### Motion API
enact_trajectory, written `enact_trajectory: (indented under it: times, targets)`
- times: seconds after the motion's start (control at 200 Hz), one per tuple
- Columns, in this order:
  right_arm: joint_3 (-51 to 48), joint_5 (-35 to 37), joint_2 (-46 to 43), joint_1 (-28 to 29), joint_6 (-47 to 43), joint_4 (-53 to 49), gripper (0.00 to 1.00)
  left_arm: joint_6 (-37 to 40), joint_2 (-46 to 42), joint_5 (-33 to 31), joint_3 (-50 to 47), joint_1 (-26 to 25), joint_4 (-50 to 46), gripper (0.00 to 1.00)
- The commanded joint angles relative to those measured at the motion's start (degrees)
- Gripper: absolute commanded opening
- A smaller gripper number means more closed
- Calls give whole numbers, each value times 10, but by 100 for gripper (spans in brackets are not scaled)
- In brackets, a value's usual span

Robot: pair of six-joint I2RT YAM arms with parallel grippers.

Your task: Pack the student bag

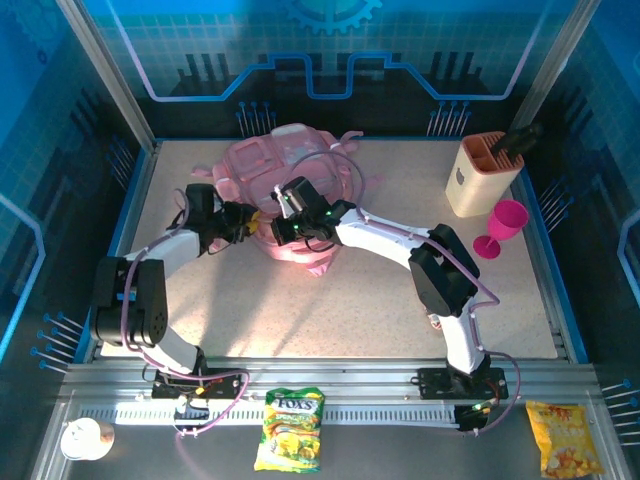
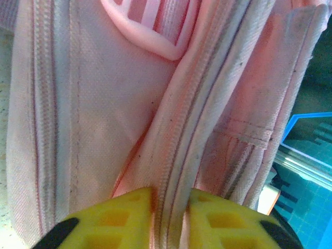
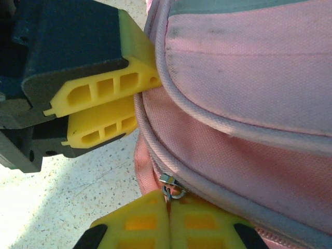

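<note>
The student bag [image 1: 290, 165], a soft pink backpack, lies at the back middle of the table. My left gripper [image 1: 253, 221] reaches its near left edge. From the left wrist, that gripper [image 2: 171, 218] is shut on a pale zipped seam [image 2: 179, 171] of the bag, with the fabric pinched between the yellow fingers [image 2: 114, 218]. My right gripper [image 1: 280, 228] is just beside it. In the right wrist view it [image 3: 169, 218] is shut on the metal zipper pull [image 3: 171, 185] at the bag's lower edge, and the left gripper [image 3: 148, 98] grips the bag's rim a little above.
A beige holder [image 1: 483, 172] with a black item stands at the back right, a pink goblet [image 1: 500, 228] beside it. On the front rail lie a green-yellow candy bag [image 1: 290, 428], a yellow snack bag [image 1: 560, 436] and a white cup [image 1: 82, 438].
</note>
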Motion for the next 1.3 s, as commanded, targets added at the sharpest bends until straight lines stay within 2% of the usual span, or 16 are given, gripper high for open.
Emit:
enact_trajectory:
  times: [0.0,0.15,0.31,0.46,0.61,0.72,0.855,0.991,1.206,1.296]
  targets:
    - [-10,21,-22,10,-20,9,5,-3,12,-10,22,-1,12,13]
    - [-98,69,-69,-21,-30,10,5,9,19,-9,38,3,5,4]
    - [-167,125,-115,-77,-28,-10,5,5,19,3,44,2,7,3]
    - [-173,155,-136,-122,-13,-33,5,4,13,8,46,-1,7,2]
    - [-162,160,-148,-132,-8,-51,4,20,24,14,64,-1,-3,3]
    - [-183,144,-172,-120,-18,-34,3,60,51,23,117,-1,-31,6]
    - [-197,126,-191,-83,-37,-9,2,101,93,20,191,-1,-65,11]
    - [-182,94,-176,-46,-30,13,2,122,115,-7,221,4,-95,27]
    - [-111,32,-105,-19,-5,39,2,146,59,-54,186,26,-159,49]
    - [-74,0,-74,-13,0,43,2,150,26,-68,166,27,-195,53]
